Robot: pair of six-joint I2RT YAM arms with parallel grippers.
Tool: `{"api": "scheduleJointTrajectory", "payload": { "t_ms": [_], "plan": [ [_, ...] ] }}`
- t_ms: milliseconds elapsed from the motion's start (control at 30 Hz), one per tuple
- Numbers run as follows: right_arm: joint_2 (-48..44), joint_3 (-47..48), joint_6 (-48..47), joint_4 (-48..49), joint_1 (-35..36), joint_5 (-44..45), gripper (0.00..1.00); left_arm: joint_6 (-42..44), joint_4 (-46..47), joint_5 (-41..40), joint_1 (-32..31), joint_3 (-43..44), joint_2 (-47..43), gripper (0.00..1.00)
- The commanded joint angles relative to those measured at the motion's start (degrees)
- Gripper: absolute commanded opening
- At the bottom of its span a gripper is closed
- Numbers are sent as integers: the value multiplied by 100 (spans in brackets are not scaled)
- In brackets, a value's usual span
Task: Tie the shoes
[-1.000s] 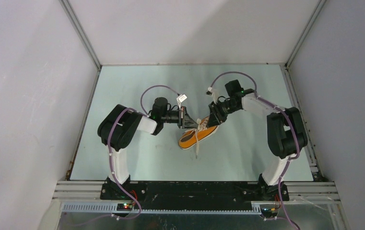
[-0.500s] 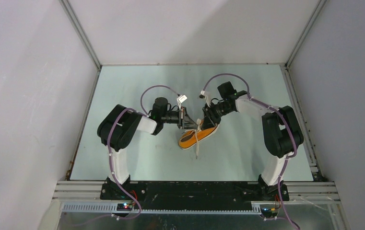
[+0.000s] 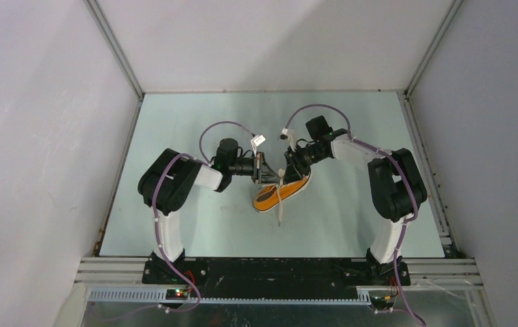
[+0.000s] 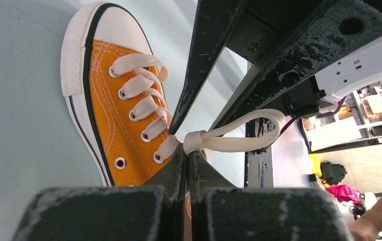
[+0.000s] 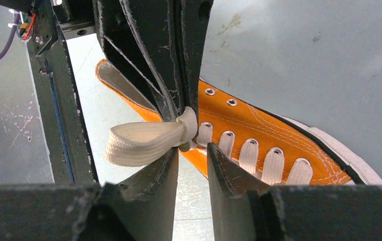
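**A:** What has changed in the last second?

**B:** Nothing on the left of the top view. The left gripper sits where it did, clenched on the base of the lace loop, right at the cinched wrap above the top eyelets.

**A:** And the shoe?

**B:** The orange sneaker lies just right of centre in the top view, on the pale green table. Its toe points to the upper right and its heel opening to the lower left. I can't see that it has shifted. One loose lace end trails off it toward the bottom of the frame.

**A:** So the change is on the right?

**B:** Yes. The right gripper has swung in leftward across the shoe and now almost meets the left one above the laces. In its own wrist view its fingers stand parted, either side of the spot just below the wrap. The loop sticks out toward the left of that frame, above the finger on that side. Nothing is pinched between them.

**A:** What does that mean for the tying?

**B:** I'd judge it is lining up to take the loop or a strand beside it, so the bow can be drawn tight. The knot looks begun rather than finished, and if the left releases too early the loop may slacken
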Motion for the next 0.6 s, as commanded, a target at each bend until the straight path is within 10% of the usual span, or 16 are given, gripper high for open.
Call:
{"api": "scheduleJointTrajectory", "payload": {
  "t_ms": [0,333,567],
  "plan": [
    [82,233,21,223,45,-248,30,27,94,206,11,28,-160,0],
    [116,237,49,204,42,-615,0,9,60,155,11,68,-180,2],
    [-101,229,-35,-430,-81,-399,0,1410,-1940,-273,276,-55,-1033,37]
  ]
}}
